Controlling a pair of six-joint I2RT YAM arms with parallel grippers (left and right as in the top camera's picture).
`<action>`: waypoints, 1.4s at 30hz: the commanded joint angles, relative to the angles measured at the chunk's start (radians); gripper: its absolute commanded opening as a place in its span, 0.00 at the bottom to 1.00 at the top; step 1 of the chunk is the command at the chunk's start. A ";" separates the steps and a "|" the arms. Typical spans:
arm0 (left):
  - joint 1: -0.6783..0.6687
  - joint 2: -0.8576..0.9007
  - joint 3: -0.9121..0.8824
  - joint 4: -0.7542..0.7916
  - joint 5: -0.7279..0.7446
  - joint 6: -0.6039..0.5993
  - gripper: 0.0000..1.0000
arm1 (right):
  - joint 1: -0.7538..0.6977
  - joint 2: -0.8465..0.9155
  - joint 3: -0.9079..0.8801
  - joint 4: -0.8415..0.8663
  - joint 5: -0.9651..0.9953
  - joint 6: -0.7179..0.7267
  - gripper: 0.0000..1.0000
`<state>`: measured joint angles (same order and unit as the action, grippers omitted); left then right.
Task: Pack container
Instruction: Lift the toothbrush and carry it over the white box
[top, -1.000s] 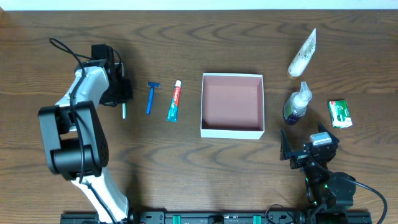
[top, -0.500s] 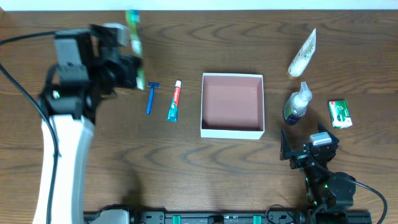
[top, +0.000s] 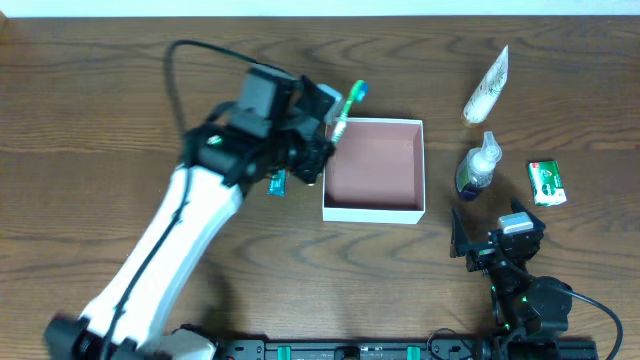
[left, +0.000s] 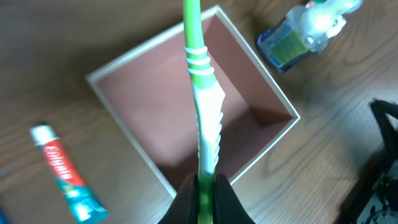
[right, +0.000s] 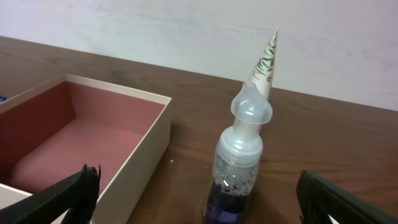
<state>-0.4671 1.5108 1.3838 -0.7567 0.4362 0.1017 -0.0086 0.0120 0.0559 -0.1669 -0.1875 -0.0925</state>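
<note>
The container (top: 373, 208) is a square shallow box with white walls and a pinkish-brown inside, at the table's middle; it also shows in the left wrist view (left: 140, 118) and the right wrist view (right: 146, 146). My left gripper (top: 318, 150) is shut on a green and white toothbrush (top: 345, 110), held above the container's left wall; in the left wrist view the toothbrush (left: 204, 118) points out over the box from the jaws (left: 204, 196). My right gripper (top: 490, 245) is open and empty, right of the container's near corner, facing a blue pump bottle (right: 239, 168).
A toothpaste tube (left: 62, 171) lies left of the container, mostly under my left arm in the overhead view (top: 276, 184). The pump bottle (top: 478, 168), a white tube (top: 488, 88) and a green soap packet (top: 547, 183) lie right of the container.
My left arm has lifted the toothbrush from the far left and swung it right, to above the container's left wall. The right arm has not moved.
</note>
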 joint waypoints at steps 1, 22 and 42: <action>-0.042 0.062 -0.008 0.015 -0.019 -0.097 0.06 | -0.007 -0.007 -0.004 0.000 -0.004 -0.010 0.99; -0.153 0.204 -0.008 0.141 -0.347 -0.284 0.06 | -0.007 -0.007 -0.004 -0.001 -0.004 -0.010 0.99; -0.154 0.300 -0.008 0.134 -0.313 -0.301 0.06 | -0.007 -0.006 -0.004 0.000 -0.004 -0.010 0.99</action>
<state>-0.6224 1.7958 1.3785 -0.6174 0.1192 -0.1772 -0.0086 0.0116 0.0559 -0.1669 -0.1875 -0.0925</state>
